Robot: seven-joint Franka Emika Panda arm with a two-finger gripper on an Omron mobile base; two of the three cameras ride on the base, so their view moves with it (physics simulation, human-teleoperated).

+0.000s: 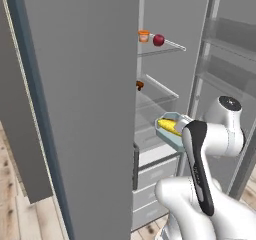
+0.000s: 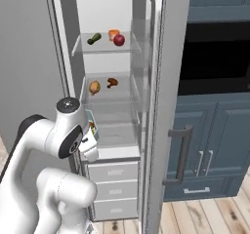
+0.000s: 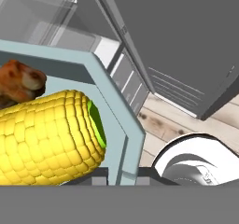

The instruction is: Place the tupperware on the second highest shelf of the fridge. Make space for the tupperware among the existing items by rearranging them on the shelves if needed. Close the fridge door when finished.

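Gripping the tupperware (image 1: 169,130) by its near rim, the gripper (image 1: 184,129) sits at about four o'clock in the left base view, in front of the open fridge (image 1: 172,14) at a lower shelf's height. An orange cup (image 1: 144,35) and red apple (image 1: 158,40) stand at twelve o'clock.

From the right base view, the tub (image 2: 91,122) shows at nine o'clock, below the second highest shelf (image 2: 108,92), which carries two brown lumps (image 2: 94,87).

Hand view: corn (image 3: 46,136) lies inside (a brown piece at ten o'clock). Lifting carelessly could catch the shelf edge, or knock those lumps.
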